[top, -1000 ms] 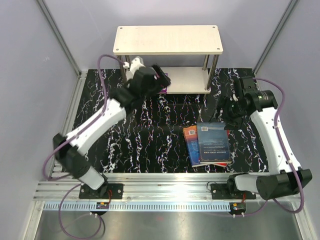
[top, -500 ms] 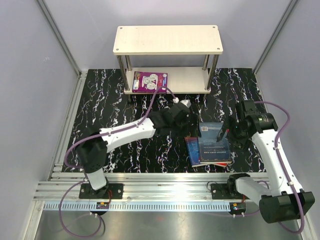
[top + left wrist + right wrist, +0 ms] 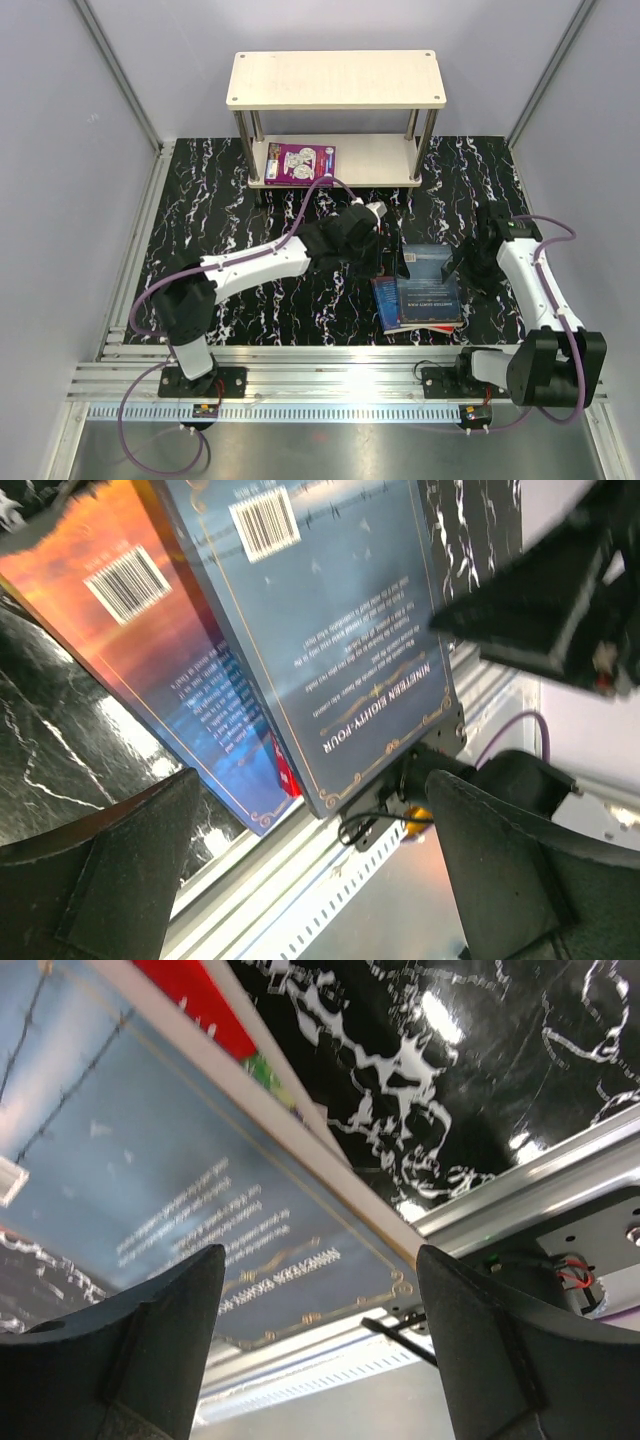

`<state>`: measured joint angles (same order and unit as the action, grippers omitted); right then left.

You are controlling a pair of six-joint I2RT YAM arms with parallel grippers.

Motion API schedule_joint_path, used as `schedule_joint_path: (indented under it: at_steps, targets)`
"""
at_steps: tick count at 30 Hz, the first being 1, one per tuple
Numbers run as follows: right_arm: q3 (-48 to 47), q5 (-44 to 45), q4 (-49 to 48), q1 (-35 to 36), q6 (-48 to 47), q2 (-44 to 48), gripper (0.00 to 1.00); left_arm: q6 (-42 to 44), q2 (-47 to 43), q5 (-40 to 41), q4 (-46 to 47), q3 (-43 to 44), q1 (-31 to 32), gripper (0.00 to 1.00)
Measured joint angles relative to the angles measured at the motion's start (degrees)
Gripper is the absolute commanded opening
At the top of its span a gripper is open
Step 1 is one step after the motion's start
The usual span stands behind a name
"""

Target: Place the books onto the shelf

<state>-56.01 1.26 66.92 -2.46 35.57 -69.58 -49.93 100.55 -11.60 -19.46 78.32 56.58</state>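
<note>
The shelf stands at the back, and a purple book lies flat on its lower board. Three more books lie stacked on the mat: a blue one on top, an orange-and-blue one under it, and a red one showing at the near edge. My left gripper hovers open at the stack's far left corner, holding nothing. From the right, my right gripper reaches the stack's edge, open and empty. In the left wrist view the blue book fills the frame above the left gripper. In the right wrist view the blue book lies ahead of the right gripper.
A black marbled mat covers the table. An aluminium rail runs along the near edge, carrying both arm bases. Grey walls enclose the sides and back. The left arm stretches diagonally across the mat's middle.
My left arm left the purple book on the lower shelf board and swung over to the stack. The right gripper came down and in against the stack's right edge.
</note>
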Motion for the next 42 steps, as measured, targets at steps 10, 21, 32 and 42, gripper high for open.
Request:
schedule_joint_path:
  at_steps: [10,21,32,42]
  targets:
    - [2.0,1.6,-6.0,0.0,0.9,-6.5,0.77,-0.1,2.8,-4.4,0.2,1.2,0.0,0.99]
    - [4.9,-3.8,-10.3,-0.2,3.6,-4.3,0.64,-0.6,7.1,-5.4,0.0,3.3,0.0,0.99]
    - [7.0,-7.8,-13.1,4.1,6.3,-2.9,0.47,-3.2,8.8,-5.8,2.4,1.8,-1.1,0.99]
    - [7.1,-8.4,-13.1,4.1,5.0,-2.9,0.38,-5.0,11.1,-6.4,6.1,0.3,-2.9,0.98]
